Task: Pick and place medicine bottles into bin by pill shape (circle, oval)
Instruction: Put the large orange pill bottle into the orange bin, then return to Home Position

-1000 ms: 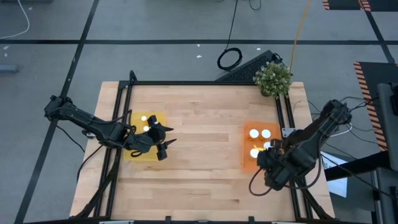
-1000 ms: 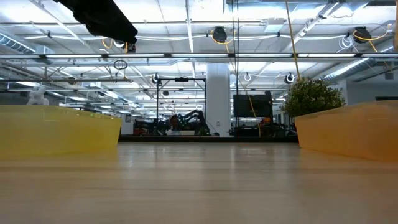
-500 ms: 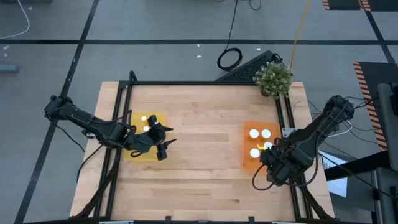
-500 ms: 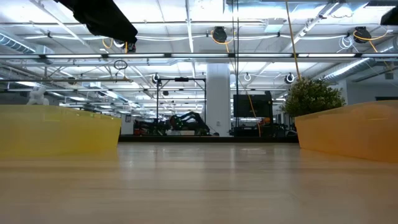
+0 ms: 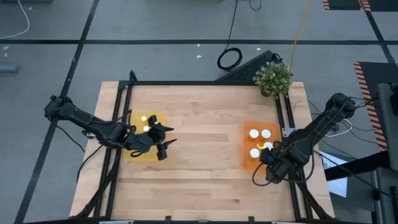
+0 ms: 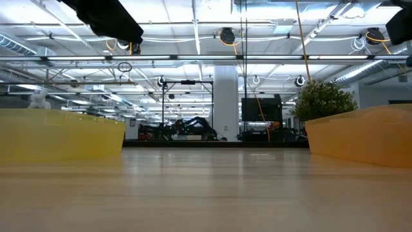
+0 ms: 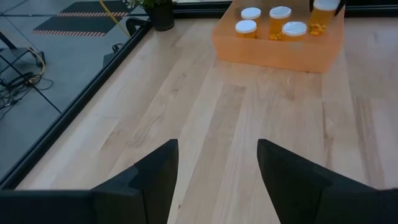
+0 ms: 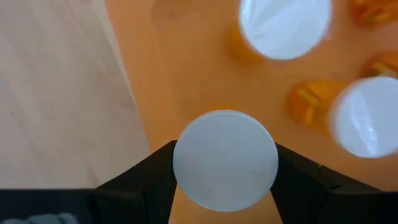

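My right hand (image 8: 225,180) is closed on a medicine bottle (image 8: 225,159), one finger either side of its white cap, holding it upright above the orange bin (image 8: 186,68) so it can go in cap-up. Below it, other capped bottles (image 8: 285,25) already stand inside that bin at the right side of the surface (image 5: 205,137). I judge placement is next, though how high the bottle hangs is hard to read. My left hand (image 7: 217,165) waits open near the yellow bin (image 5: 138,154), clear of the work.
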`<act>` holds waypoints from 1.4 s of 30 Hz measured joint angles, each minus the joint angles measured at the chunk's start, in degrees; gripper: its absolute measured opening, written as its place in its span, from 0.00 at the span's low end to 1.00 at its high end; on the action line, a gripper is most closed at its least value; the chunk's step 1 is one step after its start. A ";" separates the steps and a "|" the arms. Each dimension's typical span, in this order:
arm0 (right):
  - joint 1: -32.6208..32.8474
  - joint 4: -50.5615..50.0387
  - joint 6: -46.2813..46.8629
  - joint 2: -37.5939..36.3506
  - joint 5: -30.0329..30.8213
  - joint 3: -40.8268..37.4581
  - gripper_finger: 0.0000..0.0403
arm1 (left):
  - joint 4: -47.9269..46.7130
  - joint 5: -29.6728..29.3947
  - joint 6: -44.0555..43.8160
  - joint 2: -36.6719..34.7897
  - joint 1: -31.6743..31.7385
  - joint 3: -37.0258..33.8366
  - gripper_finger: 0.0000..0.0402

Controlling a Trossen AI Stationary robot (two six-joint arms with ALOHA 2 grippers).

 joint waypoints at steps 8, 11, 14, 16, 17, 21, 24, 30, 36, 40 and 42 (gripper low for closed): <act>-1.14 1.30 0.85 0.02 -1.33 -1.54 0.55 | 0.92 0.00 0.29 0.00 0.00 0.00 0.56; -1.11 1.33 0.87 0.02 -1.53 -1.54 0.58 | 0.90 0.00 0.35 0.00 0.00 0.00 0.56; -1.13 1.29 0.87 0.04 -1.46 -1.54 0.63 | 0.90 0.00 0.48 0.00 0.00 0.00 0.56; -1.13 1.24 0.54 0.04 -1.46 -1.54 0.66 | 0.90 0.00 0.48 0.00 0.00 0.00 0.56; -1.13 1.29 0.18 0.03 -1.46 -1.54 0.67 | 0.90 0.00 0.48 0.00 0.00 0.00 0.56; -1.13 1.26 -0.41 -1.19 -1.44 -1.54 0.68 | 0.90 0.00 0.46 0.00 0.00 0.00 0.56; -1.13 1.34 -0.36 -3.24 -1.21 -1.54 0.68 | 0.91 0.00 0.53 0.00 0.00 0.00 0.56; -1.13 4.42 -1.92 -9.19 6.44 -1.52 0.68 | 4.71 -0.11 4.64 0.00 0.00 0.00 0.56; -1.12 11.47 -14.43 -14.64 18.04 -1.52 0.63 | 8.98 -0.24 9.04 -0.21 0.00 0.00 0.56; -1.13 18.18 -27.51 -17.89 26.71 -1.52 0.56 | 10.67 -2.41 10.62 -1.78 0.00 0.00 0.56; -1.12 20.97 -34.43 -19.38 29.28 -1.50 0.51 | 10.97 -2.64 11.32 -2.64 0.00 0.00 0.55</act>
